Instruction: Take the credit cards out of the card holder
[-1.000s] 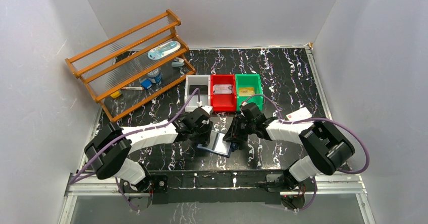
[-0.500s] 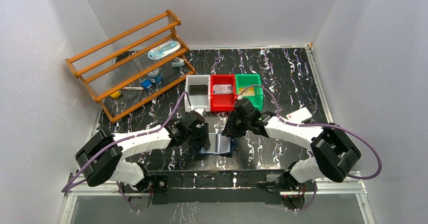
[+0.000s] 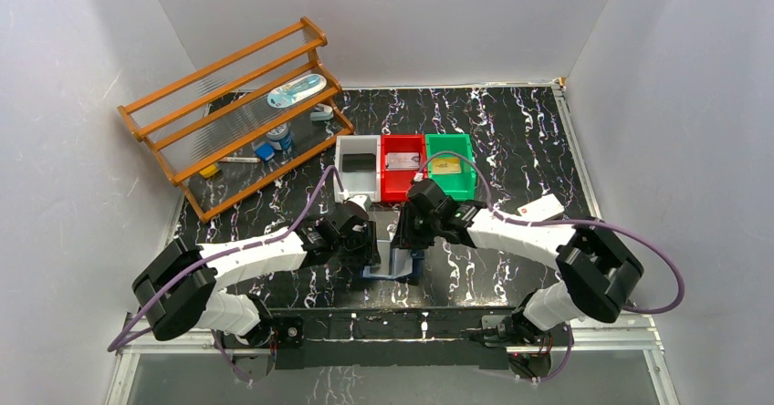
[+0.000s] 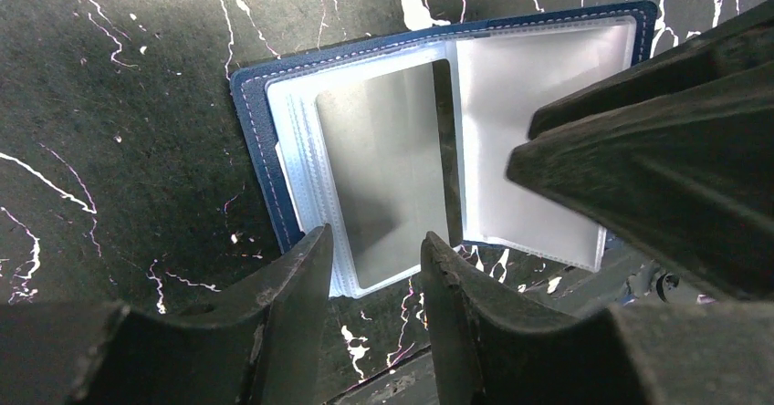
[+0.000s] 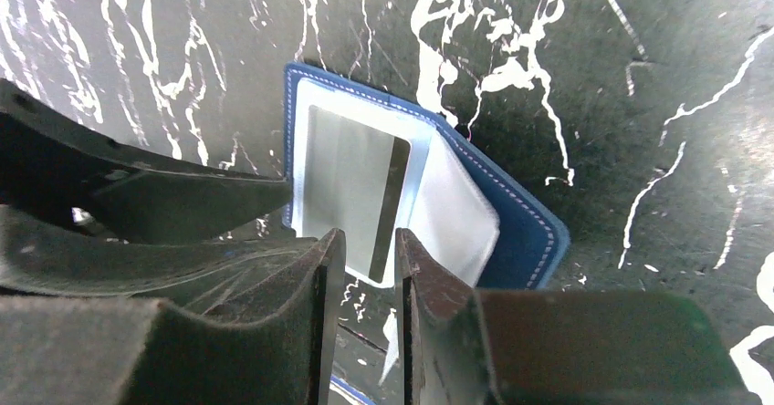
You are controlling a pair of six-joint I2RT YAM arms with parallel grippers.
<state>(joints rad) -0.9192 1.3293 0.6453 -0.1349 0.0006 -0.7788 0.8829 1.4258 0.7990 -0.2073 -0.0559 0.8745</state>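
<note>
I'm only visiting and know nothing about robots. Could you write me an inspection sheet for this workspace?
Surface: black marbled table.
Job's things: card holder lying open, a silvery card in its pocket; black card in the white bin, grey card in the red bin, gold card in the green bin.
Clutter: wooden rack with small items; white block.
Grippers: left gripper and right gripper over the holder, fingers apart, nothing visibly held.
Cables: purple cables along both arms.
Surroundings: plain walls.

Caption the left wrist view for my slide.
Open navy bifold card holder, silvery-grey plastic card in its pocket, left gripper above.
</note>
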